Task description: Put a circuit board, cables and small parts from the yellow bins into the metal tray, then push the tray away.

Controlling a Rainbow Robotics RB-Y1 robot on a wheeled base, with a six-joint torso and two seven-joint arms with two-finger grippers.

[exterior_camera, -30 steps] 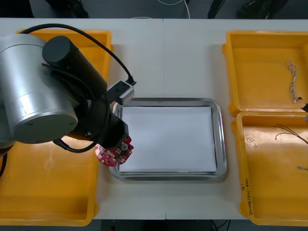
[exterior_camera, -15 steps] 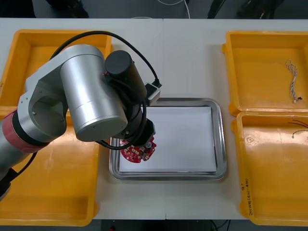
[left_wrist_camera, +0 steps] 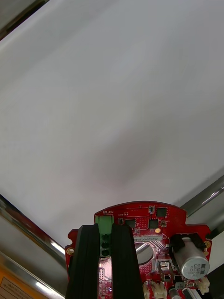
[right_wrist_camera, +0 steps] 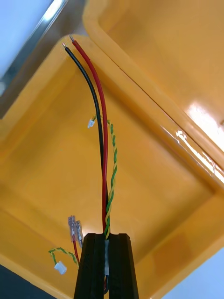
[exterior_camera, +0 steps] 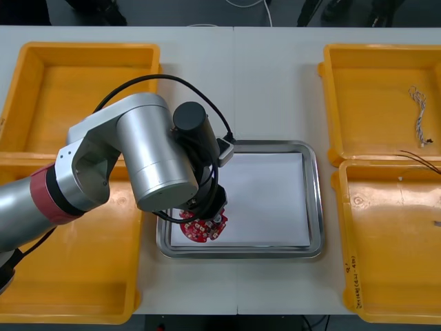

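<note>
Left claw (left_wrist_camera: 105, 227), clamped on the circuit board (left_wrist_camera: 156, 223) by its green connector (left_wrist_camera: 104, 218), holds it over the near-left corner of the metal tray (exterior_camera: 315, 207), inside the rim; right claw (right_wrist_camera: 106, 236) grips cables (right_wrist_camera: 102, 140) above a yellow bin (right_wrist_camera: 46, 163).

The left arm (exterior_camera: 138, 158) reaches over the tray's near left corner, with the left gripper (exterior_camera: 203, 215) pointing down at the board (exterior_camera: 204, 231). The red board is over the white inside of the tray (exterior_camera: 313, 207), close to its near rim. It is still held above the tray. The left bins (exterior_camera: 83, 96) and right bins (exterior_camera: 372, 96) flank the tray. A twisted cable (exterior_camera: 418, 117) lies in the far right bin. Thin cables (exterior_camera: 419, 157) cross the rim between the right bins at the view's edge.
</note>
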